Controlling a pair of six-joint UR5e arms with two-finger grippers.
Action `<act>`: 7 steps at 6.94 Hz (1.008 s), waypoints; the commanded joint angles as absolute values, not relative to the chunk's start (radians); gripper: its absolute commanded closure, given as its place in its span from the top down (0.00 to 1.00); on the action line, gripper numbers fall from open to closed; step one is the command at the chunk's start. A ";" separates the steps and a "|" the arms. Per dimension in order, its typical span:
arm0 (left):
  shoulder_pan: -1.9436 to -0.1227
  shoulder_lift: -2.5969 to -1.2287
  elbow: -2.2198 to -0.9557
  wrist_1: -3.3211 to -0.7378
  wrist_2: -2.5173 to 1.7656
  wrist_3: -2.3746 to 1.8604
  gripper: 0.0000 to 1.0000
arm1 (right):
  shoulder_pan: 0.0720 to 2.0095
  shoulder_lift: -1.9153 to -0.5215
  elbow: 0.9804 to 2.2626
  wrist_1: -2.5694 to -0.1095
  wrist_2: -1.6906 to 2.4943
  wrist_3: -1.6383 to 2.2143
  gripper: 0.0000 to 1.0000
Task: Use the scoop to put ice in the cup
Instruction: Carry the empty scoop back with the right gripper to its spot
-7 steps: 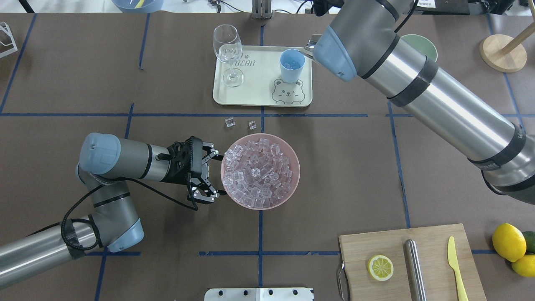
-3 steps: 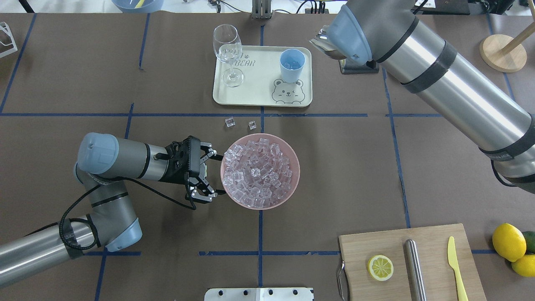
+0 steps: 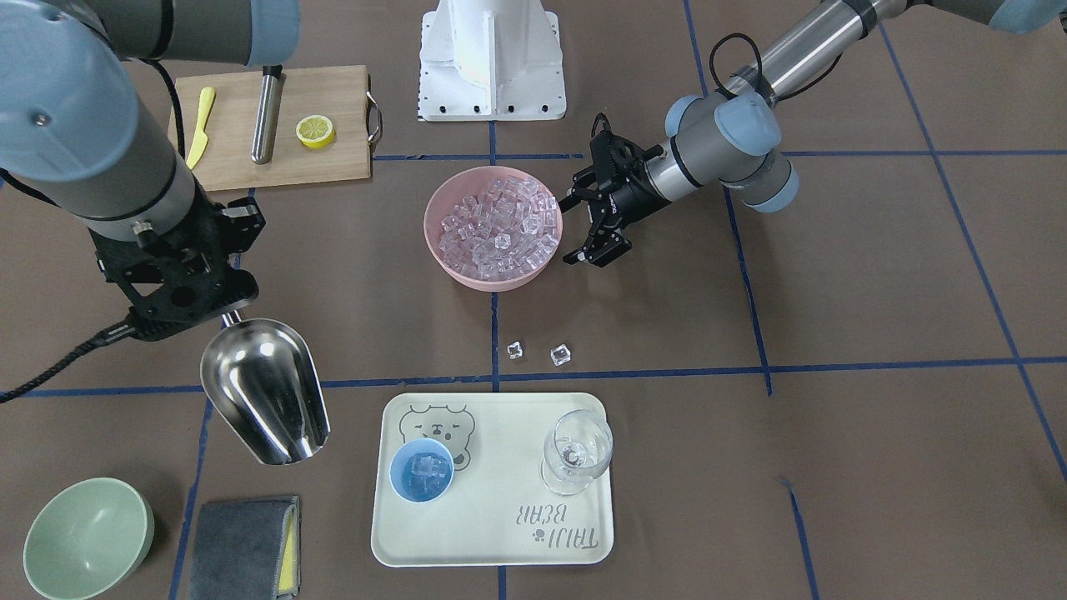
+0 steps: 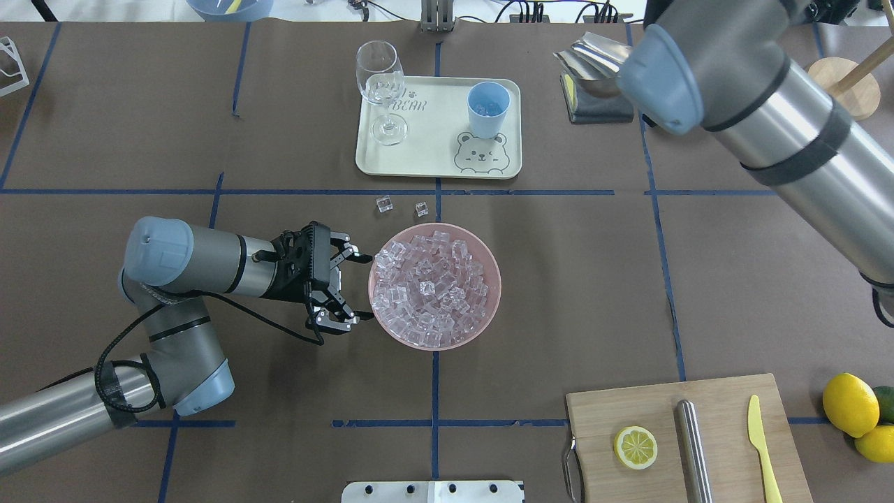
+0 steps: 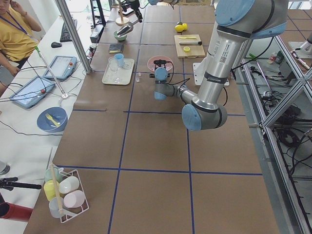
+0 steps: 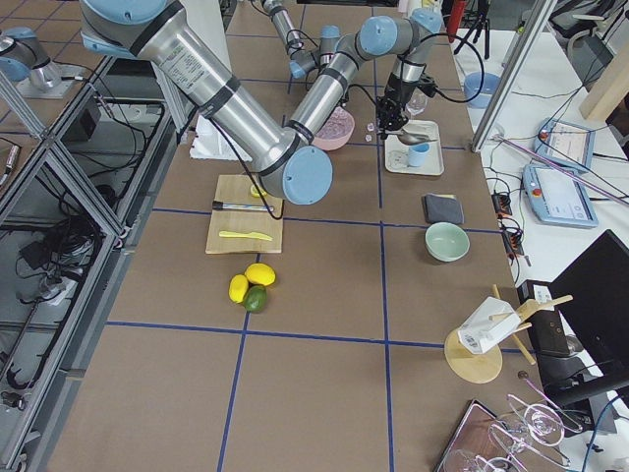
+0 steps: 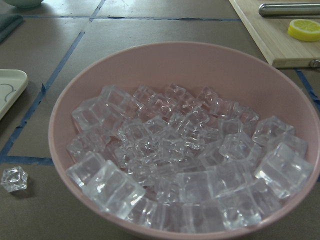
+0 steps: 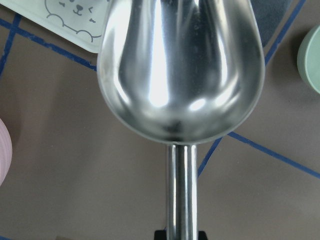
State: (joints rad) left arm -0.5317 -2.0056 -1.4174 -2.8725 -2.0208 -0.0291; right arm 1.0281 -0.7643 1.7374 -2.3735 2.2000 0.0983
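Near the counter's far edge, on the robot's right, the right gripper [image 3: 218, 313] was clenched on the rod handle of the scoop [image 3: 265, 400], whose empty trough hung beside the tray [image 3: 500, 500]. The cup [image 3: 407, 487], on that tray near the trough, held a little ice [image 3: 428, 468]: task apparently partly done, further loads possible. At the counter's centre the left gripper [image 3: 581, 227] stood spread beside the heaped pink bowl [image 3: 488, 283].
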 commanded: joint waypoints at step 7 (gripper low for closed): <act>-0.526 -2.000 -1.414 -2.873 -2.020 -0.031 1.00 | 0.913 -1.565 2.231 -1.756 2.214 0.795 0.00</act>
